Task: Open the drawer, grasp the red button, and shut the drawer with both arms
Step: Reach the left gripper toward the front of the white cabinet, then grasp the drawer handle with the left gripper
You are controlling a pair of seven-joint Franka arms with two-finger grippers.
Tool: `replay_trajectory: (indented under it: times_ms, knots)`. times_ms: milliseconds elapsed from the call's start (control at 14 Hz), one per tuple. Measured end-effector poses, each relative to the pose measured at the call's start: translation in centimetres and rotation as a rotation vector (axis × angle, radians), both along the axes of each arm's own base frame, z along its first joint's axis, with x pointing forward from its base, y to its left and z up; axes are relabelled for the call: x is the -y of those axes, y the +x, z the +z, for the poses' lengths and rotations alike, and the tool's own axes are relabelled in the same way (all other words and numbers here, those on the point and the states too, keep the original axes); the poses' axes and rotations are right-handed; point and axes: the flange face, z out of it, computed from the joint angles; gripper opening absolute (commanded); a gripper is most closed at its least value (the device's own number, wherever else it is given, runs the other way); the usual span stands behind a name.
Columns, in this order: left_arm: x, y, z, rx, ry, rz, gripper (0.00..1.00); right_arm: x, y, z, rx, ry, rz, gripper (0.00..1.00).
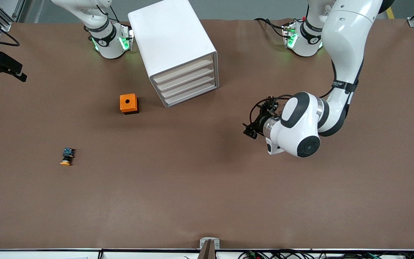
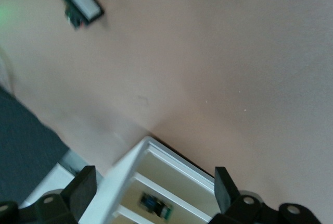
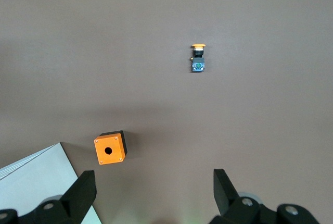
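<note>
- Left gripper (image 1: 250, 130) hangs over bare table toward the left arm's end, near the cabinet's drawer fronts, fingers (image 2: 80, 187) spread wide and holding nothing.
- Right gripper (image 3: 153, 190) is at the left edge of the front view; its own wrist view shows its fingers (image 3: 83, 190) parted and empty, up over the table near the cabinet's corner and the orange box.
- Cabinet (image 1: 173, 43) stands on the table between the two arm bases, its four drawers facing the front camera at a slant.
- Drawer (image 1: 183, 71), the top one, sits flush with the three below it in the front view.
- In the left wrist view a small blue-and-black part (image 2: 154, 205) lies inside a white tray; whether it is the red-capped button cannot be told.
- Orange box (image 1: 129, 103) with a hole sits beside the cabinet, toward the right arm's end.
- Yellow-capped button (image 1: 67, 157) lies on its side nearer the front camera, well apart from the box.
</note>
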Motion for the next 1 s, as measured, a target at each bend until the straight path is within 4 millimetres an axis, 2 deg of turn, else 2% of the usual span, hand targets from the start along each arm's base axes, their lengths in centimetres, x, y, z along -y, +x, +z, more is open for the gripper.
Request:
replay_trajectory:
  times_ms: [427, 997]
  knots:
    - [3.3, -0.9, -2.4, -0.295, 0.054, 0.322, 1.00, 0.0, 0.0, 0.0, 0.000, 0.000, 0.002, 1.00]
    - [5.0, -2.9, -7.4, -0.718, 0.196, 0.515, 1.00, 0.0, 0.0, 0.0, 0.002, 0.000, 0.013, 1.00]
